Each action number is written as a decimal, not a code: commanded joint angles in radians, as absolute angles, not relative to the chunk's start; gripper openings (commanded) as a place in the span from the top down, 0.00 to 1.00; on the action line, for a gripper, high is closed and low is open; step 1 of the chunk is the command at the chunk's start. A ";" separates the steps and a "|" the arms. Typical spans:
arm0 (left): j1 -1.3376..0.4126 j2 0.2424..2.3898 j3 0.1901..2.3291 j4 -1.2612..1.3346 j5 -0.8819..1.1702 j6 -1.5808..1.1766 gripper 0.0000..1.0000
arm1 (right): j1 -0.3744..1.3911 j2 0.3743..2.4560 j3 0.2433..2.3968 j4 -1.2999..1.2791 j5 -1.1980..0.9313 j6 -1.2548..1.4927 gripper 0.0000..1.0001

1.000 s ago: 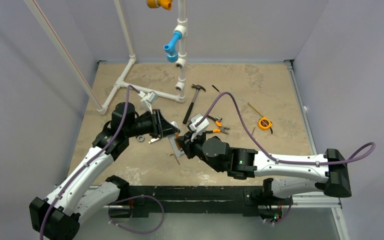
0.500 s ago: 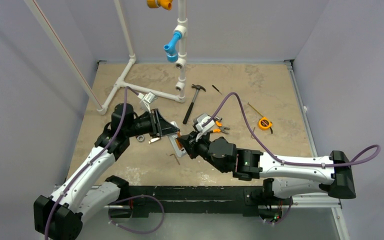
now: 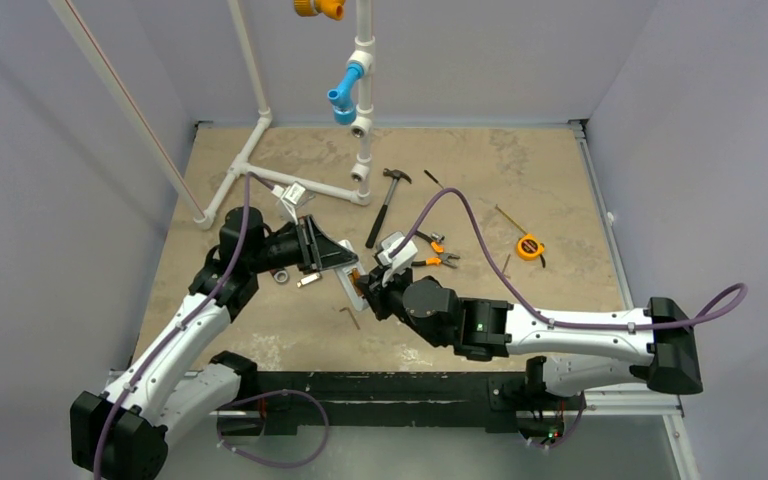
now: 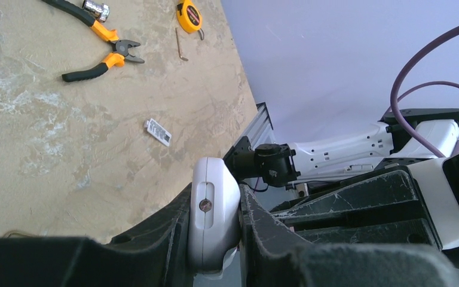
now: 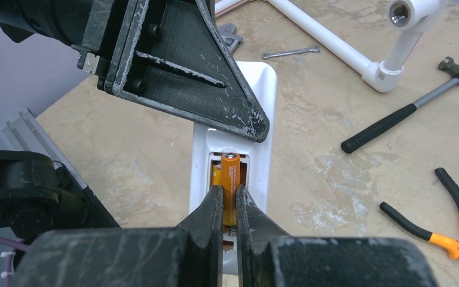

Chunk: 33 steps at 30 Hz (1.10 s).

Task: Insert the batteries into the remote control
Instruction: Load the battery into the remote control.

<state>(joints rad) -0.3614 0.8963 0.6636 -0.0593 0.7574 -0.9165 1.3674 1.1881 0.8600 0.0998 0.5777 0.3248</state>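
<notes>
My left gripper (image 4: 214, 227) is shut on the white remote control (image 4: 213, 209) and holds it edge-on above the table; the remote also shows in the top view (image 3: 349, 287) and in the right wrist view (image 5: 263, 143), back side up with its recess open. My right gripper (image 5: 229, 206) is shut on an orange battery (image 5: 230, 176), which lies lengthwise over the recess. A second orange battery (image 5: 216, 176) sits in the recess to its left. In the top view the right gripper (image 3: 368, 290) meets the left gripper (image 3: 345, 265) at mid table.
Orange-handled pliers (image 3: 438, 259), a hammer (image 3: 388, 198), a yellow tape measure (image 3: 530, 246), a white pipe frame (image 3: 290, 180), a small white cover piece (image 4: 158, 131) and a small wrench (image 5: 290, 52) lie on the tan table (image 3: 520, 180).
The right arm has stayed in nearly the same place. The left arm has shifted a little. Both grips are unchanged.
</notes>
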 commanded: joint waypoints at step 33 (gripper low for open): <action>-0.338 0.904 0.657 0.083 0.841 -0.980 1.00 | 1.370 1.111 0.857 0.105 0.630 0.326 0.58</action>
